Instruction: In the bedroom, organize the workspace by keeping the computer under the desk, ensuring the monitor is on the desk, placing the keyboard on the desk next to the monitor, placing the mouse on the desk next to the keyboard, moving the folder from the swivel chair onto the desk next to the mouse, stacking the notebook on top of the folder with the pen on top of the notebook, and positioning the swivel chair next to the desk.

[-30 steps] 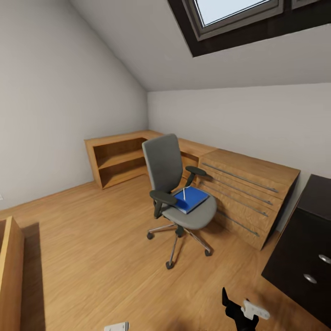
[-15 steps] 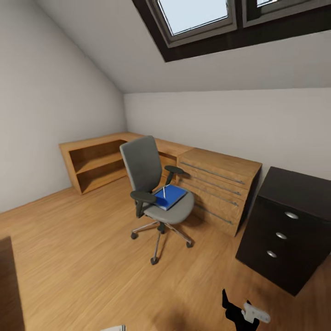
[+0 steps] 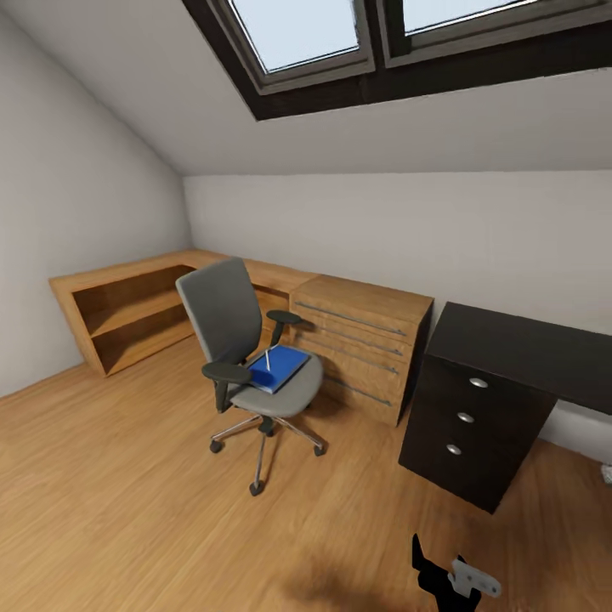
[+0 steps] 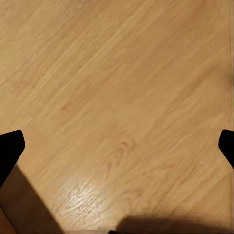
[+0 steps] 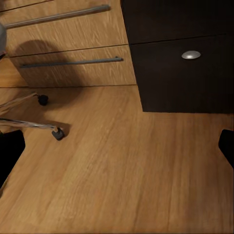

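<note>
The swivel chair (image 3: pixel 242 340), grey with black armrests, stands on the wooden floor in front of the wooden chest. On its seat lies the blue folder (image 3: pixel 280 369) with a thin white pen (image 3: pixel 269 358) across it; I cannot make out a separate notebook. The desk (image 3: pixel 518 344), black with silver-knobbed drawers, stands to the chair's right. My right gripper (image 3: pixel 446 574) hangs low over the floor, open and empty (image 5: pixel 117 151), facing the desk drawers (image 5: pixel 185 63) and a chair castor (image 5: pixel 58 134). My left gripper (image 4: pixel 117 151) is open over bare floor. Computer, monitor, keyboard and mouse are out of view.
A light wooden chest of drawers (image 3: pixel 361 340) stands between chair and desk, joined to low open shelves (image 3: pixel 127 314) along the left wall. A sloped ceiling with skylights (image 3: pixel 297 30) hangs overhead. A small white thing (image 3: pixel 606 473) lies on the floor at the right edge.
The camera has turned right: chair and shelves slid left in the picture and the black desk came further into view. The grippers keep their pose.
</note>
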